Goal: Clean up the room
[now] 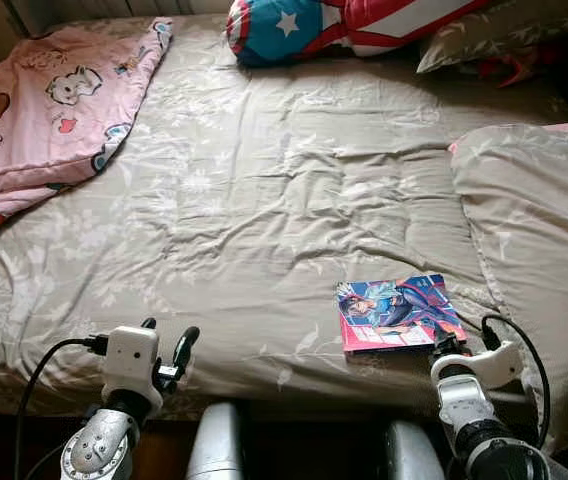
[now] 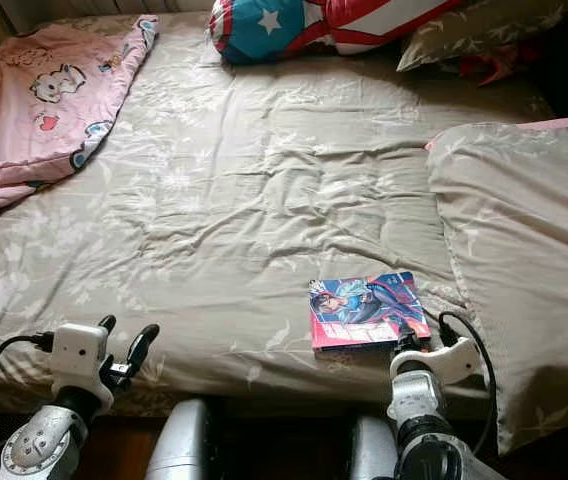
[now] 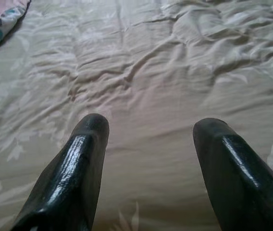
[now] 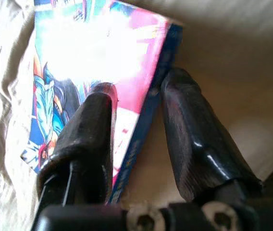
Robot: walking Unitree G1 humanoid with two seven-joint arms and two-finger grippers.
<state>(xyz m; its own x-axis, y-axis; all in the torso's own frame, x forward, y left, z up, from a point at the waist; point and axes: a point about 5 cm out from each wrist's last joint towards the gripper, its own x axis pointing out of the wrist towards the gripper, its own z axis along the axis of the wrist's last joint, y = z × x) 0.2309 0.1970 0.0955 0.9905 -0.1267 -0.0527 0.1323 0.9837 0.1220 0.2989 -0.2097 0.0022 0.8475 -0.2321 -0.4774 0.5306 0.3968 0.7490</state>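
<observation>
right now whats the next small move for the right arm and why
Probably shut the right tool on the book. In the right wrist view one finger lies over the cover and the other sits just off the spine edge, on the bedspread, so the edge lies between them but is not yet pinched. The left tool hovers open over bare bedding.

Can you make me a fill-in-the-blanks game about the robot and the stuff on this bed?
1. The right gripper has one finger on each side of the edge of a comic ____.
2. The pink blanket lies on the robot's ____ side of the bed.
3. The left gripper hovers over the bed with its fingers ____.

Missing words: book, left, open
</observation>
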